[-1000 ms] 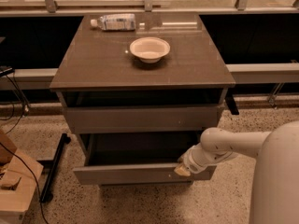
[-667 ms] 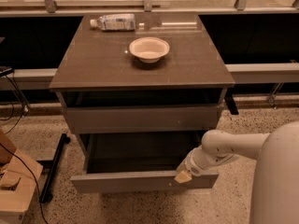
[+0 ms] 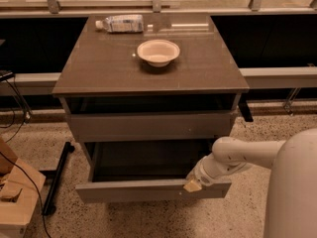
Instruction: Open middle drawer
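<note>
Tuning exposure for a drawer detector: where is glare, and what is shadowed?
Camera view: glare streaks the cabinet top behind the bowl; the middle drawer is dark inside, while its front and the gripper at its top edge are evenly lit.

The gripper [image 3: 192, 185] blocks the right end of the middle drawer [image 3: 143, 191]; its dark interior seems open from above.
</note>
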### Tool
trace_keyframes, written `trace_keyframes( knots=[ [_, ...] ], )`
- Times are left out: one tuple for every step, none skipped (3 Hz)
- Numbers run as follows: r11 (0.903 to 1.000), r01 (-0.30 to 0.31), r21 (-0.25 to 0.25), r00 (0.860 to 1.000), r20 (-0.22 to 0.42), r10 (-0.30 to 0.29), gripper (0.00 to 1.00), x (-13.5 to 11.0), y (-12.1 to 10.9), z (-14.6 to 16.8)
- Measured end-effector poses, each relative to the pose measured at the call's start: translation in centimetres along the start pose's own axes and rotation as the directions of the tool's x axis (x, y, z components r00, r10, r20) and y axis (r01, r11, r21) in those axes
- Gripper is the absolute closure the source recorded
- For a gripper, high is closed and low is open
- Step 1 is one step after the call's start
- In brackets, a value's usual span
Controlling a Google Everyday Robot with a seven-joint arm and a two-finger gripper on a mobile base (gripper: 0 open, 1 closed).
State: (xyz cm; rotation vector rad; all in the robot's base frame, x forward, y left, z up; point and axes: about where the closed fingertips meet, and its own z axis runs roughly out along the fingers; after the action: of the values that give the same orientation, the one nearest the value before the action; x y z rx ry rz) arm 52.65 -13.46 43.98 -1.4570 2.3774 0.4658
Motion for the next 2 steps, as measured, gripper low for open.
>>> trace_keyframes(
  knots=[
    [1.0000,0.000,-0.003,1.000,-0.001,0.000,0.08,0.02,0.11,0.13],
    [0.9994,0.030,-0.019,0.999,-0.033,-0.030,0.00,-0.13,0.31,0.72]
  ],
)
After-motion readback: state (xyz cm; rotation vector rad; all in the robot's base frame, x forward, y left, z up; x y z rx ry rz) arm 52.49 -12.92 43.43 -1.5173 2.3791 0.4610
